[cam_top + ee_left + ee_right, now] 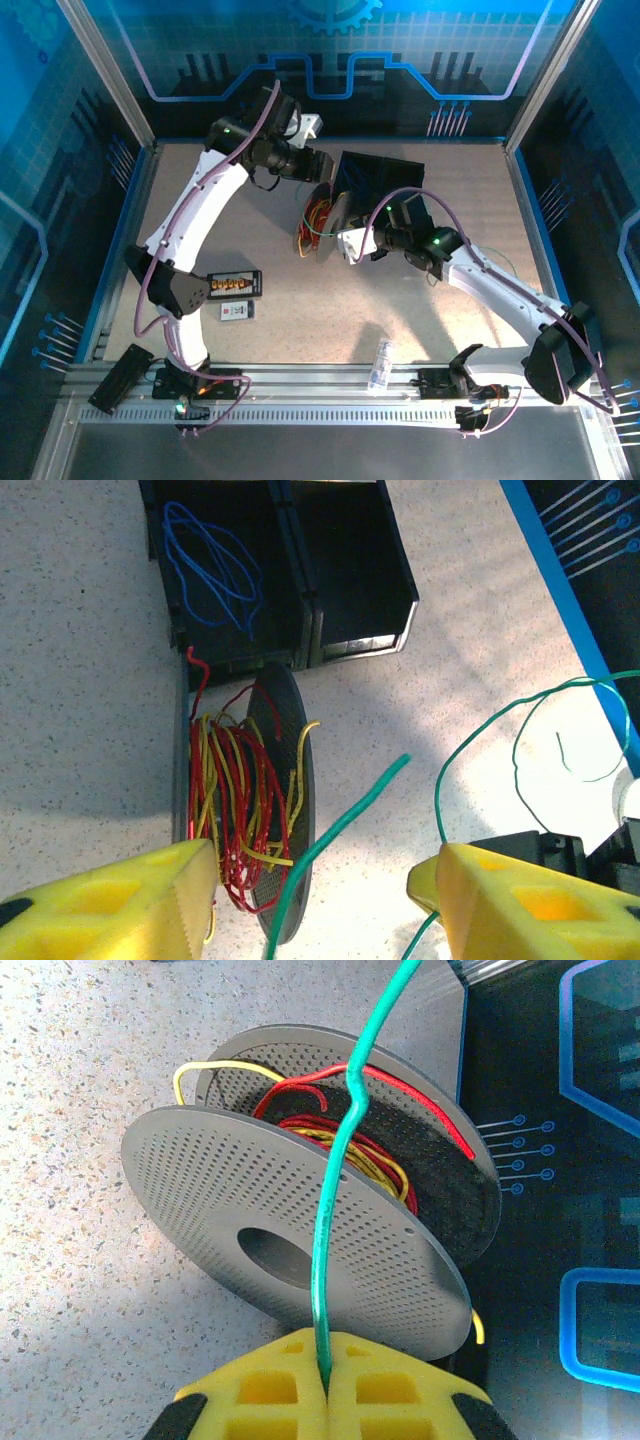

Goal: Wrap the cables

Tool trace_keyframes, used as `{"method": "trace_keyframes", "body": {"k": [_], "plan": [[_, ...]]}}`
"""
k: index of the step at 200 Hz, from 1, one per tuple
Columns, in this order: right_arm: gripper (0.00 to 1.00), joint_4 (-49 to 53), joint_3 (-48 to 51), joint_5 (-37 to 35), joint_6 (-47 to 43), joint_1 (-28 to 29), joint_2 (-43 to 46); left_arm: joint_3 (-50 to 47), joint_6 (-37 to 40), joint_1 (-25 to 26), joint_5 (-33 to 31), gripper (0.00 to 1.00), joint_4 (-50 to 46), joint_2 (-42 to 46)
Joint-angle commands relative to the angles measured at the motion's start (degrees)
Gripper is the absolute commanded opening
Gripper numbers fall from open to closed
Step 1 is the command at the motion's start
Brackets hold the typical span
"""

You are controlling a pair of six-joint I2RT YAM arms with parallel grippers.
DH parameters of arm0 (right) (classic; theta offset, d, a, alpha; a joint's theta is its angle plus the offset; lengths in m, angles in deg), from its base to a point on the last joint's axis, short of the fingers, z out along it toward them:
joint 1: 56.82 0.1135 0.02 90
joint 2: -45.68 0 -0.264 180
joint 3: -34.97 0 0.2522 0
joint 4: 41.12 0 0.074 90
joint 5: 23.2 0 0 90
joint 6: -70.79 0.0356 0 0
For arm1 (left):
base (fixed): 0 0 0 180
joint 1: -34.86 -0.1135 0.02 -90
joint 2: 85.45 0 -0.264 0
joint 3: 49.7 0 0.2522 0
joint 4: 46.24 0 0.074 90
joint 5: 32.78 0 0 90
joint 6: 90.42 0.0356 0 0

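Right fingers [290, 1385] were pinched shut on the green cable [330, 1210], which ran up from them over the spool [250, 1190]. Left fingers [110, 900] stood apart, gripping nothing; the cable passed btwn them, w/ red & yellow cables [235, 790] wound just ahead. It looked light, springy, prob. slick: take it near the free end, keep tension.

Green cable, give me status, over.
Right gripper shut on green cable. Left gripper open, astride it. Red and yellow cables loose on spool. Black bins crowd spool.
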Motion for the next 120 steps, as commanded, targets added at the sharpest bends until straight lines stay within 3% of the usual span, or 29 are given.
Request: {"method": "trace_keyframes", "body": {"k": [1,14,57,87,120], "plan": [[0.00,-0.31,0.50,0.19,-1.35,1.03,1.46,1.69,1.22,0.59,0.10,0.57,-2.27,-1.97],[0.00,-0.28,0.50,0.37,-1.38,1.06,1.57,1.78,1.21,0.66,0.10,0.53,-2.29,-2.61],[0.00,0.24,0.50,0.86,-0.81,1.16,1.62,1.43,-0.03,0.66,-1.16,0.00,-1.17,-2.96],[0.00,0.02,1.44,0.56,4.30,1.33,2.43,-6.98,-6.56,0.09,-3.69,0.00,9.57,2.42],[0.00,0.88,4.17,1.69,16.25,1.91,4.38,-34.83,-23.59,-0.23,-8.91,0.00,45.05,18.97]]}}
